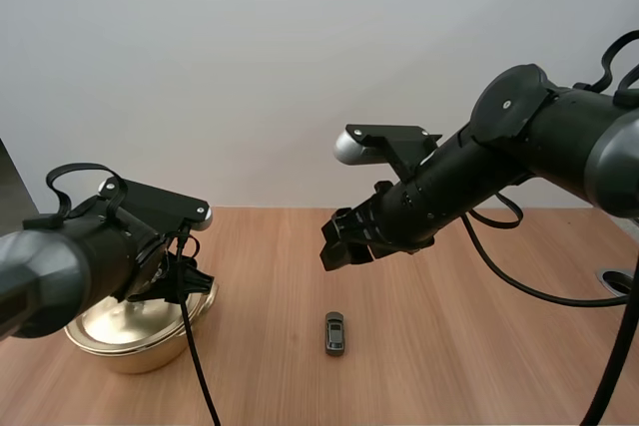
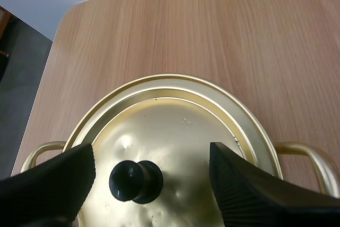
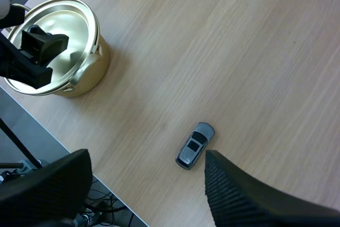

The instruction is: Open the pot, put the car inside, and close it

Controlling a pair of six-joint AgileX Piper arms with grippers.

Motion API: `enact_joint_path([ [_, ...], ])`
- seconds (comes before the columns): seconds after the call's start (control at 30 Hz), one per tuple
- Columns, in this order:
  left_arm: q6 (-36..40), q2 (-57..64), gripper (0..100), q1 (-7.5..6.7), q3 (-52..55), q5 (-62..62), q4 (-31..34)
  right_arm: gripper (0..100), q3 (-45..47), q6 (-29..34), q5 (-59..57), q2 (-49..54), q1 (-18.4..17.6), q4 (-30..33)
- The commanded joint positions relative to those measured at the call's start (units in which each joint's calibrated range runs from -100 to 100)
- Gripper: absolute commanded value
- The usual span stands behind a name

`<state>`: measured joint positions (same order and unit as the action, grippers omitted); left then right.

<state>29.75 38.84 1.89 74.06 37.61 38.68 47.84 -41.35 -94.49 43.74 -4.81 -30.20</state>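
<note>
A gold pot (image 1: 140, 331) with its lid (image 2: 175, 147) on stands at the table's left. My left gripper (image 2: 151, 174) is open, its two fingers standing either side of the lid's black knob (image 2: 135, 181) without touching it. A small grey toy car (image 1: 334, 332) lies on the wood in the middle of the table. My right gripper (image 1: 344, 241) hangs in the air above and behind the car (image 3: 195, 144), open and empty. In the right wrist view the pot (image 3: 64, 51) shows with the left gripper over it.
The wooden table (image 1: 449, 346) has free room around the car and to the right. Its left edge lies close to the pot, and the pot's two side handles (image 2: 308, 155) stick out.
</note>
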Motion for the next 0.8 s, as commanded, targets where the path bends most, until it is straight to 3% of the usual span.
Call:
enact_joint_path([
  [0.0,0.0,-0.8,100,0.08,0.0,-0.2,0.5,100,0.0,-0.1,-1.0,0.1,0.0,0.0],
  [0.23,5.2,-4.8,100,0.08,0.0,0.9,3.8,100,0.0,-0.1,-2.5,0.1,0.0,0.0],
  [0.67,5.9,-5.1,100,0.08,0.0,3.7,5.6,100,0.0,-0.1,-2.5,0.1,0.0,0.0],
  [0.7,6.1,-5.1,86,0.08,0.0,4.2,5.5,100,0.0,-0.1,-2.5,0.1,0.0,0.0],
  [0.77,7.5,-5.1,39,0.08,0.0,5.3,5.5,100,0.0,-0.1,-2.5,0.1,0.0,0.0],
])
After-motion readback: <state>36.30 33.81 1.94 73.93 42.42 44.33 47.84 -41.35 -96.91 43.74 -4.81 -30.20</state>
